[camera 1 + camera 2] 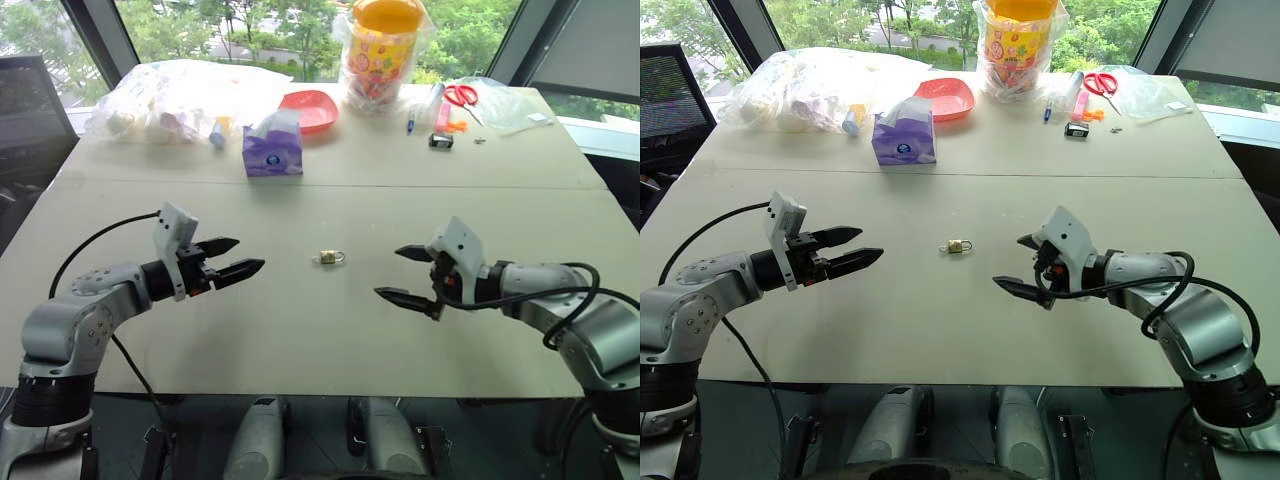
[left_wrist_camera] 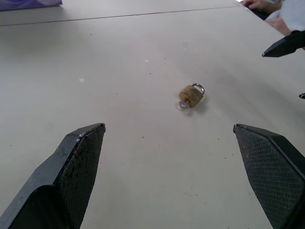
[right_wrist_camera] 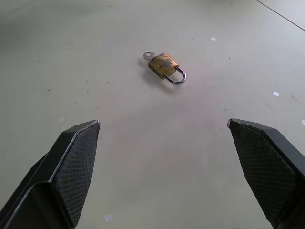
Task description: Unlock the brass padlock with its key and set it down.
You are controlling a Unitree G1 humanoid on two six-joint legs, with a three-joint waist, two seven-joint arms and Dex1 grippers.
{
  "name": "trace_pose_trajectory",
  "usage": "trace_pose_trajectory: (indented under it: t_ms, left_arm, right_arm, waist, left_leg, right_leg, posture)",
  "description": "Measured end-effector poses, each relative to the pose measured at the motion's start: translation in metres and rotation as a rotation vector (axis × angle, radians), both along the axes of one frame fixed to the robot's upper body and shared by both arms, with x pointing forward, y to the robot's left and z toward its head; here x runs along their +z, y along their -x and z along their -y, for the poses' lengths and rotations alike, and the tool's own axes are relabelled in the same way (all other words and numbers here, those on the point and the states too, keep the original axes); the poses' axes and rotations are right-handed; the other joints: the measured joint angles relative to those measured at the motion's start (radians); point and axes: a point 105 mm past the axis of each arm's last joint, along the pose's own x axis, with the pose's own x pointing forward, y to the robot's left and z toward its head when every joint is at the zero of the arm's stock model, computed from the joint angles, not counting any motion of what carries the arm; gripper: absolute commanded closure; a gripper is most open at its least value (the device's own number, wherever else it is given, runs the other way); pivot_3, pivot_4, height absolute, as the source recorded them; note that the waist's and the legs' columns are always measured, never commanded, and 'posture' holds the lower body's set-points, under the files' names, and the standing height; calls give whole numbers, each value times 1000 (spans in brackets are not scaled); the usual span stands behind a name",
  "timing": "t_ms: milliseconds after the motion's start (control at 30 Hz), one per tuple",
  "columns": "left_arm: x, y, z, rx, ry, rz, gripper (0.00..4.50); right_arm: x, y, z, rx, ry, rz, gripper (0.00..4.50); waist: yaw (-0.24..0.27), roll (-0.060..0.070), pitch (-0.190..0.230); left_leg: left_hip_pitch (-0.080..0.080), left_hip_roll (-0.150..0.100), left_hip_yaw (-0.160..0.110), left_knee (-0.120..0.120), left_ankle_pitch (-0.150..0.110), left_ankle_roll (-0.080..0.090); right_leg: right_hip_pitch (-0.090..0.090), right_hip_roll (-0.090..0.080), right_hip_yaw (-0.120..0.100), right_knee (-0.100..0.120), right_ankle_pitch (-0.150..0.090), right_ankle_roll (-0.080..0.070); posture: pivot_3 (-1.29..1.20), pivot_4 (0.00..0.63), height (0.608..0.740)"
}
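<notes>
The brass padlock (image 1: 328, 257) lies on its side in the middle of the table, its silver shackle (image 3: 177, 76) seated in the body. The key (image 3: 147, 55) sticks out of the padlock's bottom end, its small round head resting on the table. My left gripper (image 1: 250, 253) hovers to the left of the padlock, open and empty, pointing toward it. My right gripper (image 1: 387, 271) hovers to the padlock's right, also open and empty, and points back at it. Both wrist views show the padlock (image 2: 192, 94) ahead of the spread fingers, untouched.
Along the table's far edge stand a purple tissue box (image 1: 272, 147), a red dish (image 1: 310, 108), clear plastic bags (image 1: 175, 100), a yellow-lidded jar (image 1: 383, 50), red scissors (image 1: 461, 95), a blue pen (image 1: 410, 124) and a black clip (image 1: 441, 140). A seam crosses the table.
</notes>
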Motion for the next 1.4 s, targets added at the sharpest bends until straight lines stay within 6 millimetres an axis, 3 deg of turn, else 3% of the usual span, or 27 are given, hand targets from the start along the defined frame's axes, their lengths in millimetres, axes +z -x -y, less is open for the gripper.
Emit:
trace_pose_trajectory:
  t_ms: [567,800,1067,1400]
  left_arm:
    - [-2,0,1,-18,-23,5,35]
    - [1,1,4,-245,-289,73,35]
    - [10,-1,11,-290,-274,97,35]
    - [-4,11,14,-247,-253,57,35]
  right_arm:
    - [9,-11,-4,18,0,58,0]
    - [0,-42,-37,166,84,30,0]
    - [-28,-71,-63,268,235,34,0]
    - [-34,-86,-77,339,294,73,0]
  waist:
    - [-1,0,0]
    - [-8,0,0]
    - [-7,0,0]
    - [-13,0,0]
  left_leg:
    - [1,0,2,1,0,0]
    - [4,0,4,0,0,0]
    - [2,0,5,1,0,0]
    - [5,0,5,1,0,0]
  right_leg:
    - [1,0,0,1,0,0]
    - [2,2,1,2,1,-2]
    - [1,1,2,2,3,1]
    - [1,2,2,4,4,2]
  posture:
    - [0,150,740]
    - [0,150,740]
    - [0,150,740]
    - [0,150,740]
